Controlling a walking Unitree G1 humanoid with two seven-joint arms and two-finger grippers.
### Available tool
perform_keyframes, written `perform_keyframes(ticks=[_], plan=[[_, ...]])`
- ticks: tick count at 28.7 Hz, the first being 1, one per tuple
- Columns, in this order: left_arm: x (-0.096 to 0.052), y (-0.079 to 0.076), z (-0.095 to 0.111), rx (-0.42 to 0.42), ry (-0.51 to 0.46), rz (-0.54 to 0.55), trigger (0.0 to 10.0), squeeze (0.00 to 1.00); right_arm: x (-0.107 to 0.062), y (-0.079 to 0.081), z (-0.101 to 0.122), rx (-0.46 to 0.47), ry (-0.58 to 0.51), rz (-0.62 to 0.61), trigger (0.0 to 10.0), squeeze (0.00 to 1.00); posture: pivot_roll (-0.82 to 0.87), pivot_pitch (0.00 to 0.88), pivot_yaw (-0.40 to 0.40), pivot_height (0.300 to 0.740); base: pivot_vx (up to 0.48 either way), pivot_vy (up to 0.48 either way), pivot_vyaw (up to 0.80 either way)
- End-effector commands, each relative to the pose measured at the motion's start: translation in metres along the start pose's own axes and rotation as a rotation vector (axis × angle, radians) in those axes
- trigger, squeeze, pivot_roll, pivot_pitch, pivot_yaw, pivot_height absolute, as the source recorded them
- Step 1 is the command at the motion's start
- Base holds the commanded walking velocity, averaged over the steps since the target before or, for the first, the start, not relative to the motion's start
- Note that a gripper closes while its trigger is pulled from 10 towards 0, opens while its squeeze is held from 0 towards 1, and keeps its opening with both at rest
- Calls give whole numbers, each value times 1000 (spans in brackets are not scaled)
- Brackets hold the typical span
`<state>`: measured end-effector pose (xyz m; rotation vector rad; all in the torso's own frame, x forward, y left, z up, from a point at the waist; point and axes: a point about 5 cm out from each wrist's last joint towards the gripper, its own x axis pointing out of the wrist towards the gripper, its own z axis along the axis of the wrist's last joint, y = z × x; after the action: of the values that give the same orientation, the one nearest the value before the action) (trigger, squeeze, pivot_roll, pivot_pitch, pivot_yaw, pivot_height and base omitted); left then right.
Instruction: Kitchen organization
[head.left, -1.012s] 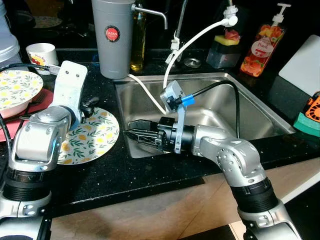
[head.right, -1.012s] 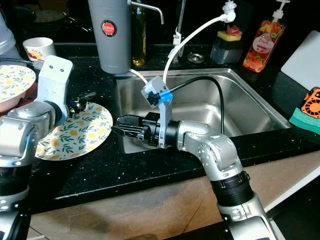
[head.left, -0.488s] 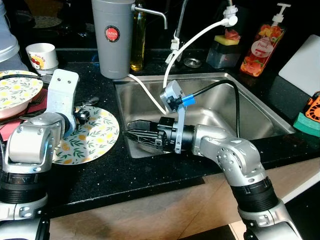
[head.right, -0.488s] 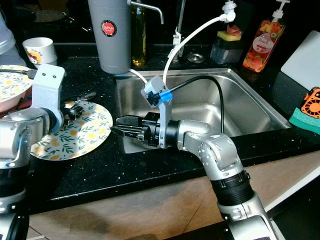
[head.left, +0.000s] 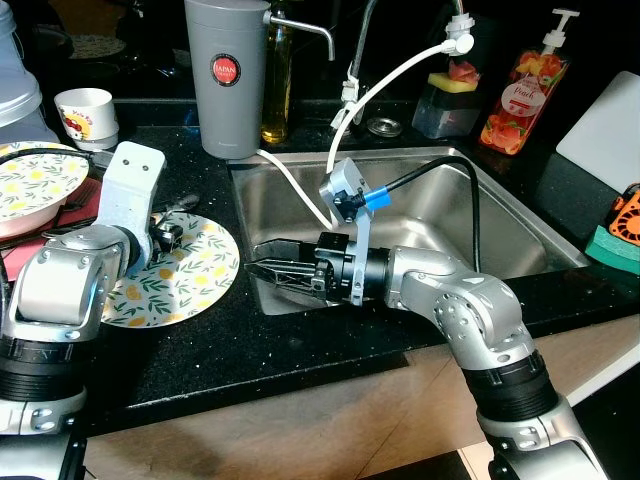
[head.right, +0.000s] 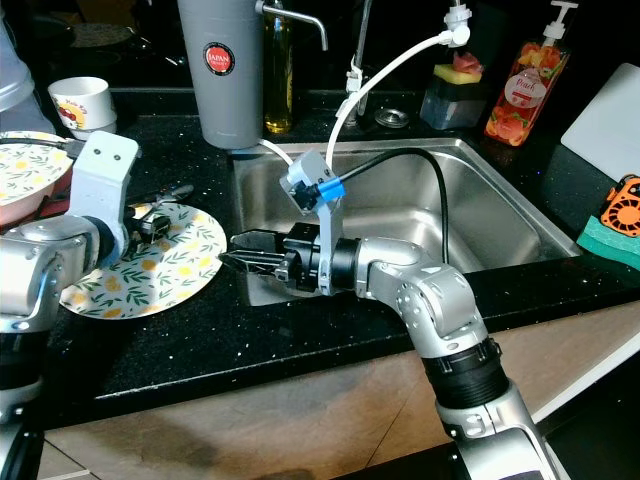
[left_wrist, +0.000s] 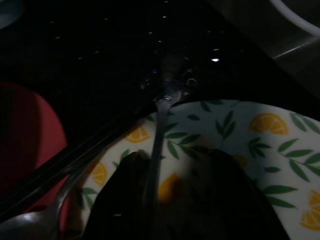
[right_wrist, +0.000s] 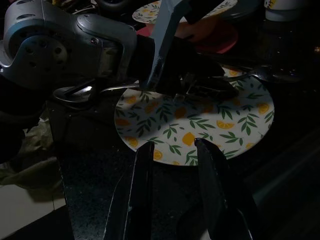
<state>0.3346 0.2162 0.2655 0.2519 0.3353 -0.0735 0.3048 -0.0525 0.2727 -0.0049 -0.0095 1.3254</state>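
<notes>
spoon (left_wrist: 159, 127) bowl toward sink (head.left: 440, 215)

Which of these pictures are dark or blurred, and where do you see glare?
Left wrist view: very dark and soft; the thin metal spoon on the round lemon-patterned plate is dim. Right wrist view: dim, but the right end effector is sharp. Eye views: bright and sharp, with glare on the stainless steel sink and speckles on the black countertop.
</notes>
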Motion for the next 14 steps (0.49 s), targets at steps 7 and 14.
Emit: perform_keyframes(ticks=[7,14], plan=[[4,-4,-19,8,98,-54,0,0,0,2,2,-22,5,11,10000,0,-20,121,-86,740,0,0,0],[4,-5,-21,22,110,-65,0,0,-1,3,0,-18,7,13,10000,0,-19,108,-85,740,0,0,0]])
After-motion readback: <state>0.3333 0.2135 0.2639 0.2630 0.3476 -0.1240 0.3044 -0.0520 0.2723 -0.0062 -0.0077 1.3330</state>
